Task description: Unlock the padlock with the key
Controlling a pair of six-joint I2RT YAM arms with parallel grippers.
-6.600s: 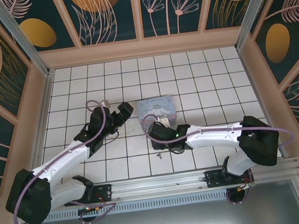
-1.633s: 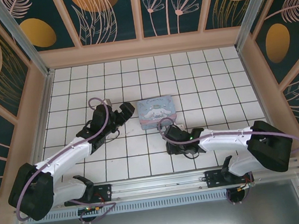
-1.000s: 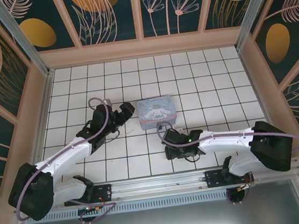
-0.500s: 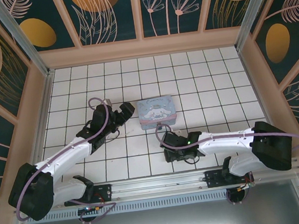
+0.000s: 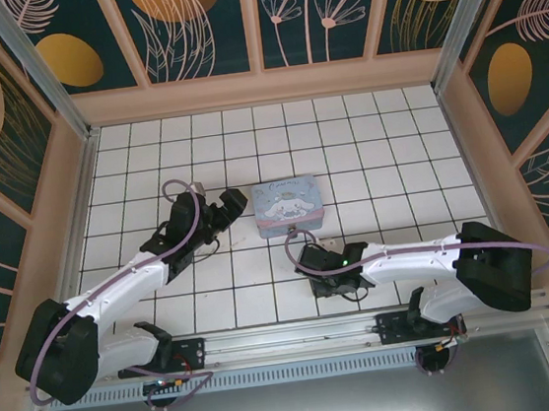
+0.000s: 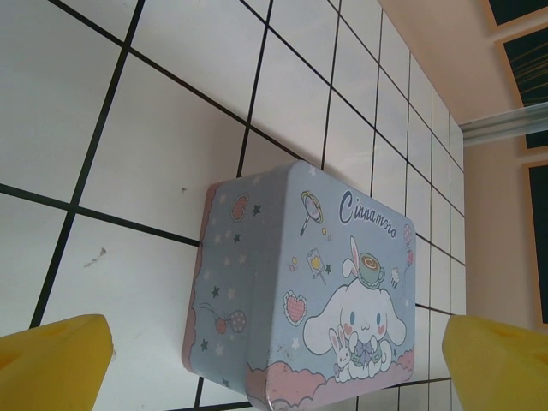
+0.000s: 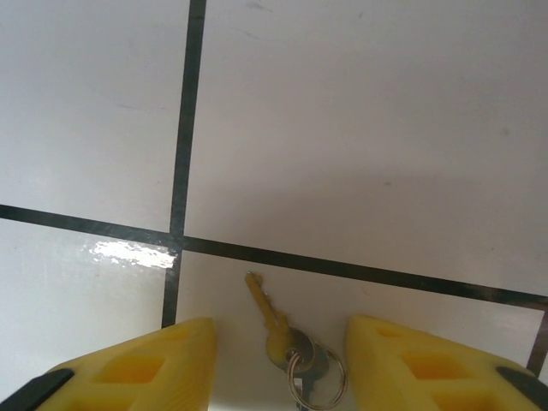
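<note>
Right claw (image 7: 278, 332) astride the key (image 7: 260, 300) (its ring (image 7: 318, 377) at the frame's bottom edge)

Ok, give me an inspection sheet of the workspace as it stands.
Surface: white tiled floor, dark grout, a few small marks.
Job's things: key lying flat on a tile.
Clutter: cartoon-printed tin, lid shut.
Grippers: left gripper wide open, facing the tin; right gripper open, jaws either side of the key, not touching it.
Cables: purple cable looped along each arm.
Surroundings: floral painted panels.
</note>
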